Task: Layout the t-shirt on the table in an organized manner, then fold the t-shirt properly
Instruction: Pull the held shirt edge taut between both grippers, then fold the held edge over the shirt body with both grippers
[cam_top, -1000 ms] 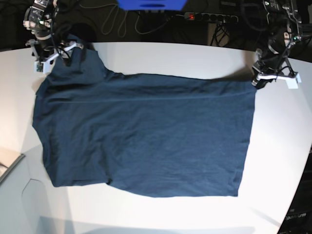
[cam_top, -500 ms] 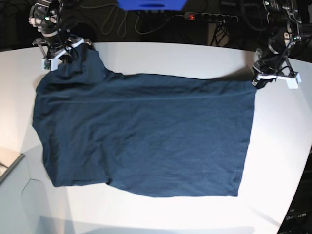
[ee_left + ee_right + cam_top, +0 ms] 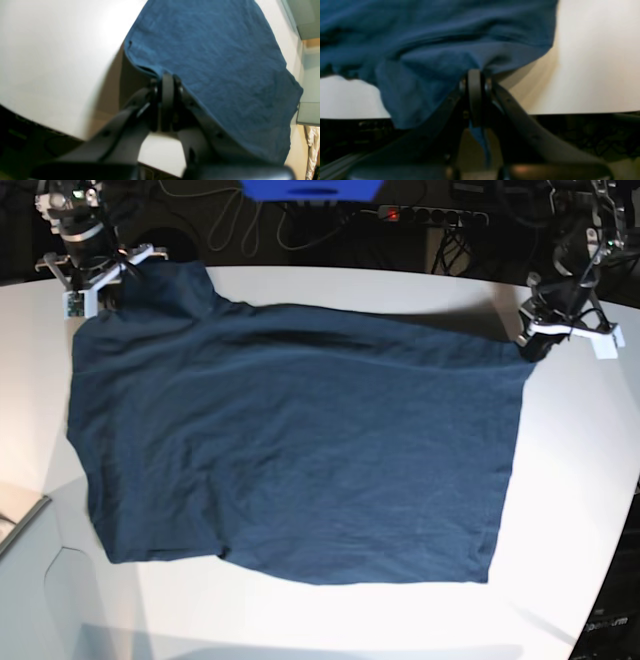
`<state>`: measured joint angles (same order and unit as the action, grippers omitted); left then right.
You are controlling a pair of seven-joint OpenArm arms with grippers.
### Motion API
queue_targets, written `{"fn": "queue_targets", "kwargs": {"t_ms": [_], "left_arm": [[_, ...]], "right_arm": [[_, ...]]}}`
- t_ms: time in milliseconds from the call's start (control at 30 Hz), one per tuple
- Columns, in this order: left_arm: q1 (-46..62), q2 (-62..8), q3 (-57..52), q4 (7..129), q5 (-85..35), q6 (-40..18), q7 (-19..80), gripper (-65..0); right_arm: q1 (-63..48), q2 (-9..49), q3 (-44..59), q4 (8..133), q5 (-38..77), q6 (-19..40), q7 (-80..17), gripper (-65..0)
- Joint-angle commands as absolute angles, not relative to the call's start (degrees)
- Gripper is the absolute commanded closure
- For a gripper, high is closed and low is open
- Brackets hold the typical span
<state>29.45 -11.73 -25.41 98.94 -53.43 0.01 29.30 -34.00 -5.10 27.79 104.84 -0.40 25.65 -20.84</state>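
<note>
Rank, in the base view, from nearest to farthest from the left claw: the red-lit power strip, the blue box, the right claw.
From the left claw:
1. Power strip, behind the table, nearest.
2. Blue box, top centre.
3. Right claw, opposite far corner.

The dark navy t-shirt (image 3: 290, 450) lies spread nearly flat (far corners lifted) on the white table (image 3: 560, 510).
</note>
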Motion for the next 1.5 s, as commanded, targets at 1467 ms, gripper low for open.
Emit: {"fn": "queue_targets", "kwargs": {"t_ms": [1467], "left_arm": [[13.8,-11.7,-25.9,93.1,-53.5,-0.3,28.5,0.0]], "right_arm": [[-7.6,2.1,31.9,92.1,-0.4,33.2,-20.4,0.0]]}}
